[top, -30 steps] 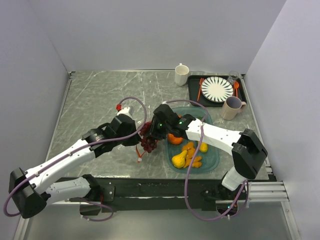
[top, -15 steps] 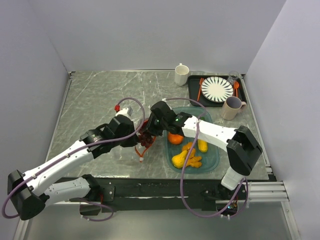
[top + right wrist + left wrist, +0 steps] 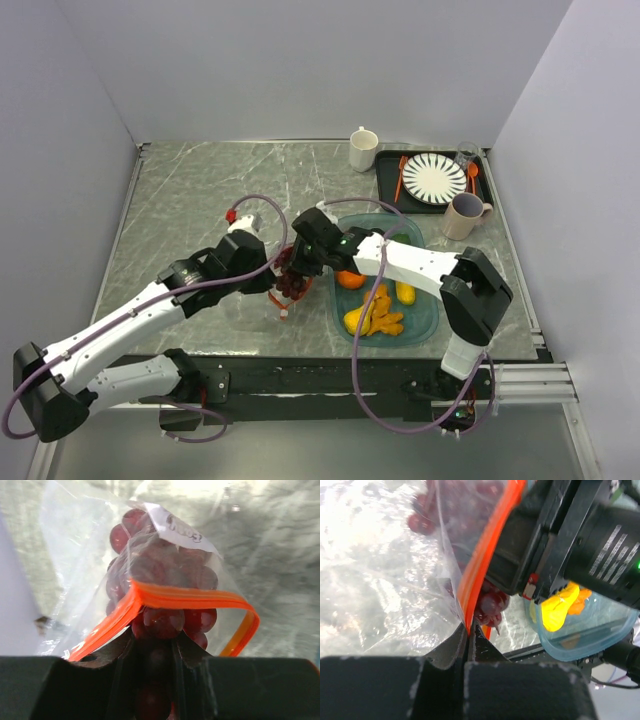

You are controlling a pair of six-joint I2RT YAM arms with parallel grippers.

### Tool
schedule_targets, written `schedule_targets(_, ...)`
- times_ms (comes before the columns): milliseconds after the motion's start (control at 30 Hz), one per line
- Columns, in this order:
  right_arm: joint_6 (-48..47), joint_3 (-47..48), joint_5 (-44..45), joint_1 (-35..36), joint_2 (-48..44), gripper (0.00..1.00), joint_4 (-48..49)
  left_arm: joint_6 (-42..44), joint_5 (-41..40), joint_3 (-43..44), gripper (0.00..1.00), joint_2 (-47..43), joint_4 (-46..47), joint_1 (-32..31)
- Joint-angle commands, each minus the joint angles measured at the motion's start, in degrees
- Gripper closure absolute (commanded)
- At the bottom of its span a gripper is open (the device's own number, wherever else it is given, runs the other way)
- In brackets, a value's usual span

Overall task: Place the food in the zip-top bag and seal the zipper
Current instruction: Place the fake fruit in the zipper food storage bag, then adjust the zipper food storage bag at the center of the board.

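Right gripper grips grape bunch, long axis pointing straight into zip-top bag.

Plain pale walls enclose a grey marbled table.

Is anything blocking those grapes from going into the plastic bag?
Nothing visible. The grape bunch, held by the right gripper, sits partway through the open mouth of the zip-top bag; the left gripper pinches the zipper.
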Motion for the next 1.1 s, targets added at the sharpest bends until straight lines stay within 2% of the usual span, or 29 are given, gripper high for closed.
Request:
schedule_targets(0, -5.5, 2.67, 6.61, 0.65, -0.41, 0.75, -2.76, -1.1, -4.26, 3.12, 0.99, -3.04, -1.13, -0.17)
schedule_targets(67, -9.18, 2.15, 4.33, 0.74, -1.9, 0.63, -1.1, -1.62, -4.96, 3.2, 0.99, -2.96, -1.57, -0.08)
schedule_targets(100, -9.99, 1.88, 3.45, 0.74, -2.51, 0.52, 0.57, -1.71, -5.57, 3.21, 0.99, -2.87, -1.75, -0.08)
schedule_targets(167, -12.26, 0.48, 0.21, 0.92, -5.06, 0.39, 2.68, -2.24, -5.93, 3.03, 0.99, -2.6, -1.84, 0.01)
schedule_targets(200, -12.71, 0.04, -1.46, 0.83, -5.77, 0.29, 4.43, -2.24, -6.11, 2.86, 0.99, -2.52, -1.49, -0.08)
schedule_targets(233, -12.63, -0.05, -2.0, 0.83, -6.99, 0.27, 4.36, -2.42, -6.2, 2.77, 0.99, -2.43, -1.4, -0.08)
schedule_targets(400, -12.9, -2.51, -3.68, 0.66, -11.39, 0.24, 7.08, -3.21, -6.64, 2.15, 0.99, -2.25, -0.96, -0.08)
schedule_targets(500, -12.98, -2.07, -1.84, 0.57, -13.06, 0.24, 3.32, -3.38, -6.72, 1.8, 0.99, -2.69, -0.78, -0.08)
schedule_targets(733, -8.86, -8.91, -3.68, 0.66, -14.47, 0.32, 1.99, -3.12, -6.28, 0.92, 0.99, -1.55, -0.96, -0.08)
schedule_targets(833, -7.8, -13.31, -4.29, 0.66, -15.35, 0.32, 3.66, -3.65, -6.64, -0.83, 0.99, -1.72, -0.87, -0.08)
schedule_targets(1067, -8.24, -14.55, -5.25, 0.83, -13.07, 0.32, 3.39, -5.4, -6.11, -7.33, 0.99, -2.34, 1.76, -0.08)
